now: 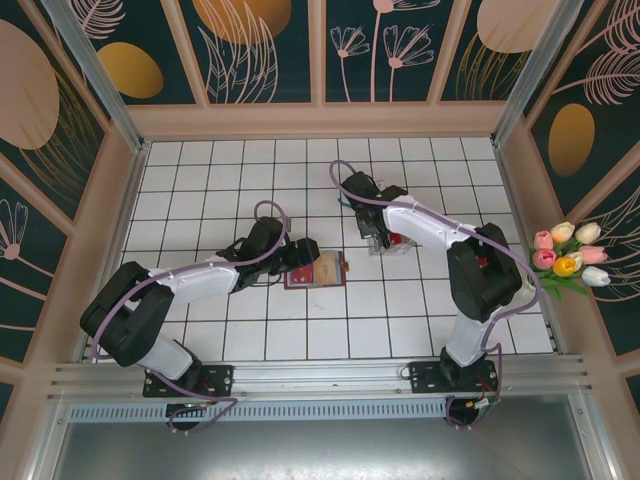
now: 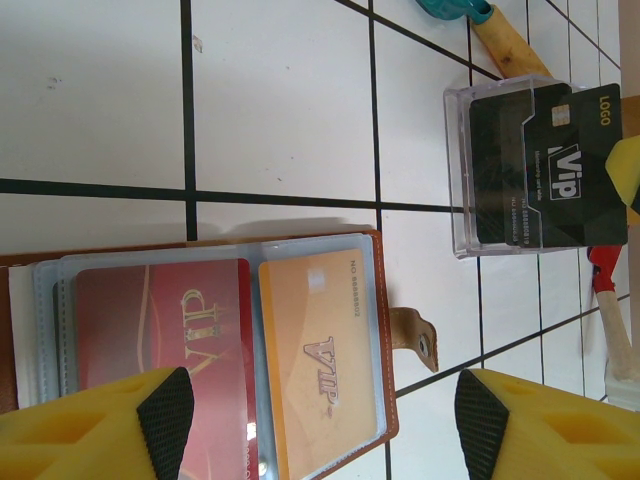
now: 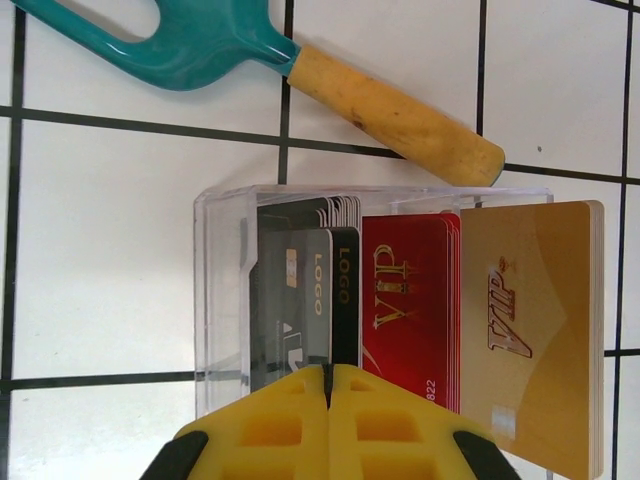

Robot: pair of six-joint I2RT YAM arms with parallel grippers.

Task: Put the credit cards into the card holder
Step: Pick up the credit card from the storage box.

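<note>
1. Right wrist view: the yellow two-finger right gripper (image 3: pixel 328 375) has its fingers pressed flat together, with no gap at the seam. Its tips sit over the near edge of a black plastic card marked LOGO (image 3: pixel 300 290). Whether that card is pinched cannot be told.
2. Just behind this front card stands a stack of more black cards (image 3: pixel 290 212). Off to one side of the gripper are a stack of red plastic VIP cards (image 3: pixel 410 290) and then a stack of gold plastic VIP cards (image 3: pixel 530 330), which reach furthest back toward the gripper.
3. All these stacks stand in a small clear plastic box (image 3: pixel 220 280) whose open side faces the gripper.
4. Just beyond the box's far wall, a garden fork with a teal head and a pale wooden handle (image 3: pixel 400 110) lies on the white tiled desk (image 3: pixel 100 250).
5. Left wrist view: the left gripper (image 2: pixel 325 415) has its yellow, black-padded fingers wide apart, and they hold nothing.
6. Under the gap lies an open reddish-brown leather wallet (image 2: pixel 386 300) with clear sleeves. A single red VIP card (image 2: pixel 165 310) lies by one finger, and an orange-tan VIP card (image 2: pixel 320 340) lies beside it at mid-gap.
7. A small leather strap with a snap (image 2: pixel 415 335) sticks out from the wallet's edge toward the other finger.
8. Ahead of the left gripper and apart from the wallet stands the clear box, with a yellow finger of the right gripper at the outer edge of the black LOGO card.
</note>
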